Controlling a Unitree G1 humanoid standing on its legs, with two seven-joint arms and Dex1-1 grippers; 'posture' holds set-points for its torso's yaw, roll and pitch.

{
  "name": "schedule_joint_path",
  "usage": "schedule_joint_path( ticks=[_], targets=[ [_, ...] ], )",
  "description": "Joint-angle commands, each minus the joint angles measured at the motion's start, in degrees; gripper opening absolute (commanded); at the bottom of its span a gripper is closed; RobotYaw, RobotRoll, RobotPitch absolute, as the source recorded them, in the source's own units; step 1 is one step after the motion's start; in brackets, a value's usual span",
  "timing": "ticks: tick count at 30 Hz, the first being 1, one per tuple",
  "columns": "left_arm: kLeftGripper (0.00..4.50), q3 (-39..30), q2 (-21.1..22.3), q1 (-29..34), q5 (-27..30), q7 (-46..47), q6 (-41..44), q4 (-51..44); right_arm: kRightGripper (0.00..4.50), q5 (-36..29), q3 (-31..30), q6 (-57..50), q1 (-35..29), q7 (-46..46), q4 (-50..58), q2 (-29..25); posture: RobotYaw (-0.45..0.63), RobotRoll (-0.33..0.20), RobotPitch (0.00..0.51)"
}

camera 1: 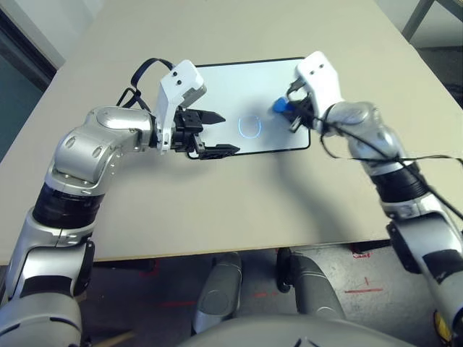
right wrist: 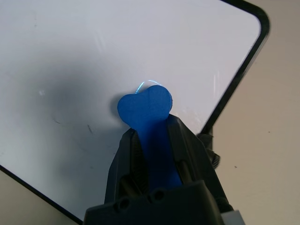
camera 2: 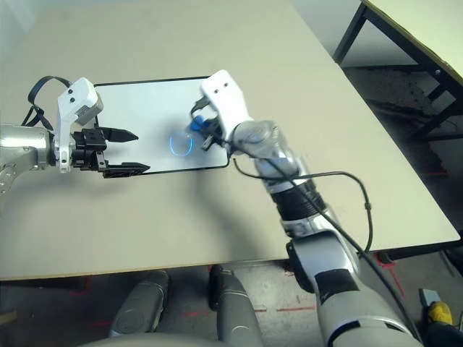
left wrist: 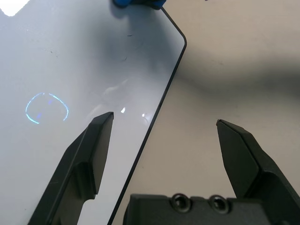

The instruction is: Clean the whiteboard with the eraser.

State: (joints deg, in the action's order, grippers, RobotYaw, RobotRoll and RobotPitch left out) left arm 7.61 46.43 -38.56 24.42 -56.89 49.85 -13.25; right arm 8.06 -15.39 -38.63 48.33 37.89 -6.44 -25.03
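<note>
Blue foam fills the right pincer: its two black fingers are clamped tight on the eraser, whose rounded end bulges out past the fingertips. That end sits over the whiteboard, close to its right short side and the rounded corner there; whether it actually presses on the board I cannot tell.

The left pincer stands wide open and holds nothing. It straddles the board's near long edge, one finger over the white face, the other over the bare surface.

A small blue looped reflection shows on the board.

The risks, as I judge them: the eraser is soft and squeezed narrow, so a hard sideways wipe could bend it or twist it out of the grip. The board looks glossy and lies loose on a smooth matte beige surface, so a wipe may push the whole board along unless the left pincer pins it. So near the right edge, the eraser could also run off the thin black frame and catch on it.

The board is a flat white rectangle with rounded corners, shiny enough to throw reflections.
</note>
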Motion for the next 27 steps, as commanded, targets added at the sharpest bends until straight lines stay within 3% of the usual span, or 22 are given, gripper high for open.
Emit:
schedule_joint_path(
  ticks=[1,13,27],
  targets=[
    [4.50,0.78,0.00,-0.32,-0.17,-0.17,0.41,0.25,0.80,0.62,-0.17,-1.88,-3.19,-1.09,-1.87,-0.52,0.13,0.000,0.153],
    [4.50,0.82,-0.03,-0.68,0.05,-0.30,1.06,-0.02,0.80,-0.08,-5.57,-4.58,-8.87,0.26,4.50,4.09,0.14,0.000,0.164],
    [4.50,0.40,-0.15,-0.25,0.20,0.07,1.53,-0.38,0.80,0.39,-6.87,-1.98,-3.43,-0.31,-1.14,8.74,0.15,0.000,0.173]
  ],
)
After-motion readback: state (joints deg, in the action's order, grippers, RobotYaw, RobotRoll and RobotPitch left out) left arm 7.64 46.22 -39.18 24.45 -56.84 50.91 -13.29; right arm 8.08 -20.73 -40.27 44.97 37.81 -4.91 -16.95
